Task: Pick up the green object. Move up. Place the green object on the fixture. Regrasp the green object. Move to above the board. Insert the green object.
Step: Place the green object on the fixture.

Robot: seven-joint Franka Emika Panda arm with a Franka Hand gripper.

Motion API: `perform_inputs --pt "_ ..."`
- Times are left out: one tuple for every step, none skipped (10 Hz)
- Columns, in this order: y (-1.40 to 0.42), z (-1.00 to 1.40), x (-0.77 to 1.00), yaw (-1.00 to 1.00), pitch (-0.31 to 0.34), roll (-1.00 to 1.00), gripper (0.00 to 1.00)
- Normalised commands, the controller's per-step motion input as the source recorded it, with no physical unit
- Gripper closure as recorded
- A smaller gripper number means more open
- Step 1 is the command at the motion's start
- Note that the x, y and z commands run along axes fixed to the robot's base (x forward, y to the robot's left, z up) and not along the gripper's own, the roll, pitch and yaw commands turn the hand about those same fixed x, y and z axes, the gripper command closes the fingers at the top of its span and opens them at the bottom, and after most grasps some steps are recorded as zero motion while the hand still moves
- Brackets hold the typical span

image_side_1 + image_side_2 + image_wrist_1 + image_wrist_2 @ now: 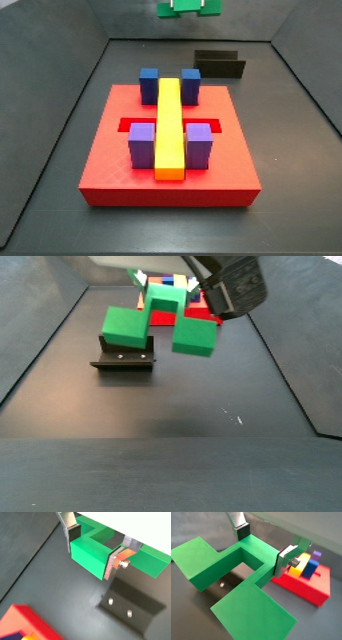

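Note:
My gripper [91, 551] is shut on the green object [93, 557], its silver fingers pressing the notched middle from both sides. The piece hangs in the air with its two chunky ends spread wide in a wrist view [211, 559]. In a side view the green object [128, 324] floats just over the dark fixture [123, 360], with the gripper [168, 286] above it. The fixture [133, 607] lies on the floor below the piece. The red board [120, 165] carries blue and purple blocks and a long yellow bar [168, 125]. High at the far end, the green object [187, 7] shows in a side view.
Dark walls ring the floor in both side views. The fixture [221, 64] stands behind the board near the far wall. A corner of the board [27, 624] shows in a wrist view, and its blocks [308, 564] show beside the held piece.

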Motion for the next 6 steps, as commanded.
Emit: perform_inputs --pt "-0.30 0.11 0.33 -0.04 -0.131 -0.72 1.00" --pt "-0.29 0.07 0.37 0.00 -0.103 -0.66 1.00" --pt "-0.30 0.05 0.44 0.00 -0.023 -0.58 1.00" --pt "-0.25 0.03 0.49 0.00 0.000 -0.54 1.00" --pt "-0.20 0.00 0.61 0.00 0.069 -0.34 1.00" --pt "-0.15 0.00 0.71 0.04 0.197 -0.26 1.00"
